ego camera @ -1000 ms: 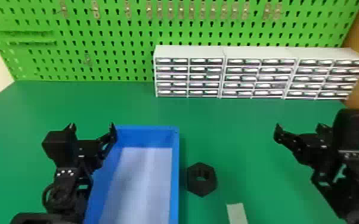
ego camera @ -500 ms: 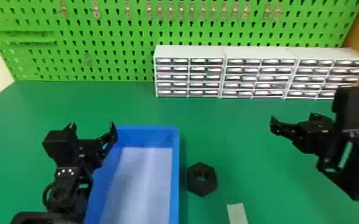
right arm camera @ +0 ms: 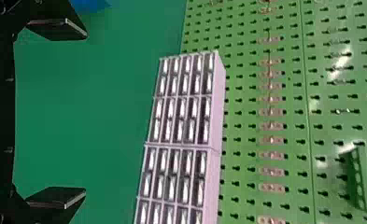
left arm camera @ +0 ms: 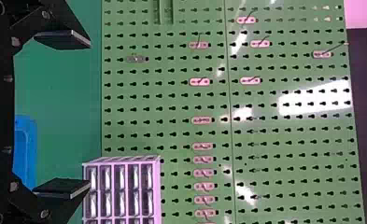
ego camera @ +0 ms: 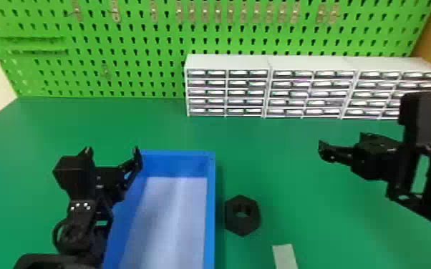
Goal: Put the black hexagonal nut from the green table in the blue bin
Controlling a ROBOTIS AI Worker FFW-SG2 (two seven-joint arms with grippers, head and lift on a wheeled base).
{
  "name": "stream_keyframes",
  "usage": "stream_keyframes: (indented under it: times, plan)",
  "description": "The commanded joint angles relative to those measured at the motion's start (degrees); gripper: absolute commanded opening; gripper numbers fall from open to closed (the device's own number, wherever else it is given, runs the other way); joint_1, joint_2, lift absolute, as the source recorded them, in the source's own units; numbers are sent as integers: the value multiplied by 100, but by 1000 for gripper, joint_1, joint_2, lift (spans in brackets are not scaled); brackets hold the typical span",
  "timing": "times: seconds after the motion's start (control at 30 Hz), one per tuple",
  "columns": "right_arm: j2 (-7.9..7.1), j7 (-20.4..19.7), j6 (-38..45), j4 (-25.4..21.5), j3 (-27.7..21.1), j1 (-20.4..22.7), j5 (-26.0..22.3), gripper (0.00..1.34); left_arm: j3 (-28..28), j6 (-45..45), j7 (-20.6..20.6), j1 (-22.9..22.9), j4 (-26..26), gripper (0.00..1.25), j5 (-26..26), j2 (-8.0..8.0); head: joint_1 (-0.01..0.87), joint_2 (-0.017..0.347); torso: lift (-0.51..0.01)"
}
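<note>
The black hexagonal nut (ego camera: 242,226) lay flat on the green table (ego camera: 297,200), between the two pairs of fingers and nearer the robot than either, just beside the blue bin (ego camera: 210,214); the right gripper (right arm camera: 85,112) had its fingers wide and empty, the nut off to their left; the left gripper (left arm camera: 89,114) had its own spread too, nothing between them; the nut looked stiff, sturdy, probably fairly heavy and perhaps slippery; two opposite flat sides, taken low, seemed the best hold.
</note>
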Motion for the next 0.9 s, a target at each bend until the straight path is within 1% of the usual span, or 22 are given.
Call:
stream_keyframes:
  times: [0.0,0.03,0.13,0.27,0.43,0.67,0.73,0.87]
  plan:
    - [-132,230,301,-3,130,-166,153,1216,-1,0,0,-8,0,1028,-11,0,657,57,-95]
    - [-149,265,345,-3,139,-183,153,1216,-1,0,0,-8,0,1028,-2,0,657,57,-95]
    - [-141,379,520,-3,130,-210,153,1216,-1,0,0,-8,0,1028,-11,0,657,57,-95]
    - [-141,678,749,-3,122,-280,267,1216,-10,0,0,-8,0,1028,-20,0,657,57,-95]
    - [-185,1065,951,-3,166,-385,451,1216,-10,0,0,-16,0,1028,-29,0,657,57,-95]
    - [-237,1830,1048,94,201,-544,566,1216,-28,0,0,-51,35,1028,-46,0,657,57,-95]
    - [-237,2023,1056,94,209,-579,671,1216,-28,0,0,-51,44,1028,-46,0,657,57,-95]
    - [-246,2533,1136,164,271,-693,961,1216,-28,0,0,-51,44,1028,-46,0,657,57,-95]
